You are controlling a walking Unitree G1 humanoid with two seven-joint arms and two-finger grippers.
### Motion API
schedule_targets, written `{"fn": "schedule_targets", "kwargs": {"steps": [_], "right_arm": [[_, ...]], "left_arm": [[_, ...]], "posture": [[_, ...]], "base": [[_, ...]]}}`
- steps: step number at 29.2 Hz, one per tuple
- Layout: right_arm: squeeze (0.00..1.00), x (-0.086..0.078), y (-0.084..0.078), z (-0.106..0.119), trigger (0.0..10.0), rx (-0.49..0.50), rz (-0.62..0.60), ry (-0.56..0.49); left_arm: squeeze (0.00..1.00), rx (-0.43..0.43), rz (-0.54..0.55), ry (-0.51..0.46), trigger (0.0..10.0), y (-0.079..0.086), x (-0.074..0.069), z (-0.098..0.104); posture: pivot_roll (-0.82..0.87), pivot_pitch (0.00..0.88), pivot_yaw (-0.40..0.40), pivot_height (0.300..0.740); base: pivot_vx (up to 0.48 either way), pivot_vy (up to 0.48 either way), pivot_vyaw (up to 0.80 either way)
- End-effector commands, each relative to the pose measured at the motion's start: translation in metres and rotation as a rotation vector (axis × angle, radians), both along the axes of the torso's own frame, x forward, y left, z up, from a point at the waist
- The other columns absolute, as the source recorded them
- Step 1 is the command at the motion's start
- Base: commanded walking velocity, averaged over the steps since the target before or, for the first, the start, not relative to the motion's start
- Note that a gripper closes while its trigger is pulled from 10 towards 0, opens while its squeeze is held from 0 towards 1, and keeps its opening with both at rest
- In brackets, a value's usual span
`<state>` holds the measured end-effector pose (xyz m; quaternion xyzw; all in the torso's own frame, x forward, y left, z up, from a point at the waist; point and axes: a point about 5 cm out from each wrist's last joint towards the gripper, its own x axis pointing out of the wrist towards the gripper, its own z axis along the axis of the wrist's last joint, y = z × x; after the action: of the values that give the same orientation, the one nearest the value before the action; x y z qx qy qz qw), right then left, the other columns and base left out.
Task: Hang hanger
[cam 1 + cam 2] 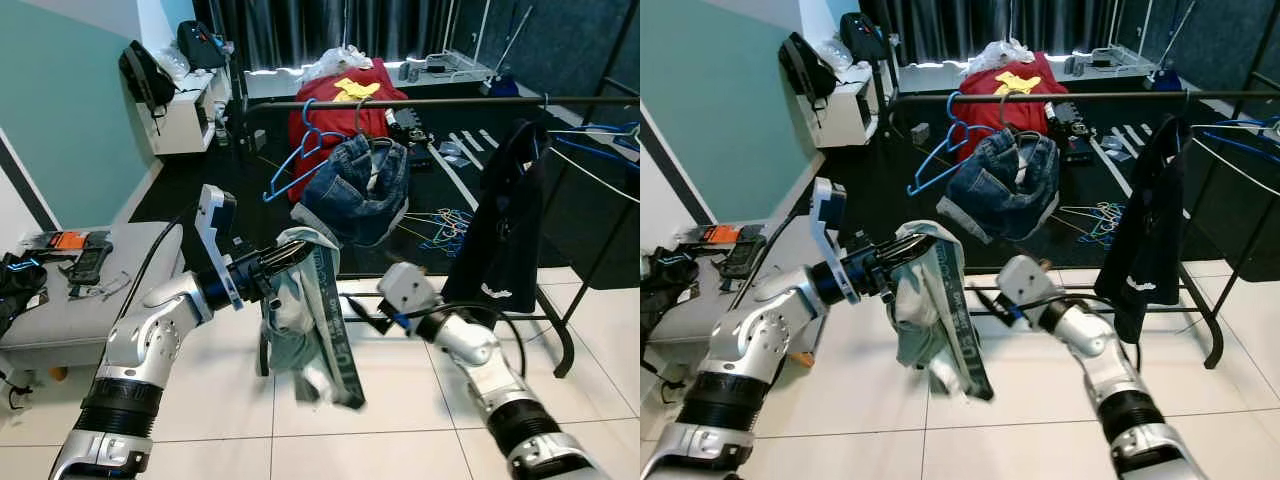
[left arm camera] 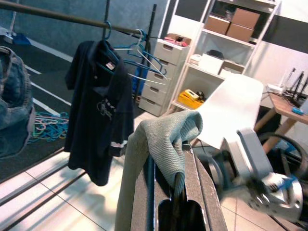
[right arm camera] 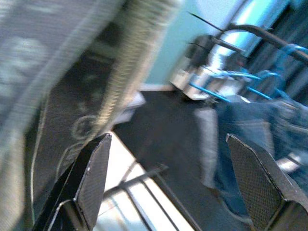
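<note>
Limp grey-green garment (image 1: 310, 310) at frame centre: light, floppy load. Left gripper (image 1: 290, 258) clamps its top; right gripper (image 1: 362, 310) spread wide beside it.

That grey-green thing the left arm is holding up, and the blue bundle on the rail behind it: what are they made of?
The garment in the left gripper looks like soft knit fabric: fine ribbed texture in the left wrist view, limp folds, plus a darker printed band. The blue bundle on the rail looks like denim: faded mottled blue, thick seams. The rail seems dark metal tube, though paint could hide that.
</note>
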<state>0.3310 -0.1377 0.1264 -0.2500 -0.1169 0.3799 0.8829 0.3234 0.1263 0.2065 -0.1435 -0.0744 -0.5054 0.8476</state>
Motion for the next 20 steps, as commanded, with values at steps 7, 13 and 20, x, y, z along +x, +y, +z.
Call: {"fn": "schedule_targets", "kwargs": {"steps": [7,13,20], "right_arm": [[1.00,-0.012,0.014,-0.008,10.0,0.067,0.090,0.055],[1.00,-0.020,0.017,-0.014,10.0,0.098,0.072,0.041],[0.00,-0.021,0.016,-0.015,10.0,0.103,0.048,0.037]], "left_arm": [[0.00,0.001,0.009,-0.016,10.0,0.002,0.002,0.007],[0.00,0.002,0.014,-0.017,10.0,0.005,0.003,0.009],[0.00,0.001,-0.005,-0.023,10.0,0.003,0.003,0.010]], "posture": [[-0.05,0.000,0.069,0.740],[-0.05,0.000,0.076,0.740],[-0.06,0.000,0.081,0.740]], "base": [[0.000,0.000,0.00],[0.000,0.000,0.00],[0.000,0.000,0.00]]}}
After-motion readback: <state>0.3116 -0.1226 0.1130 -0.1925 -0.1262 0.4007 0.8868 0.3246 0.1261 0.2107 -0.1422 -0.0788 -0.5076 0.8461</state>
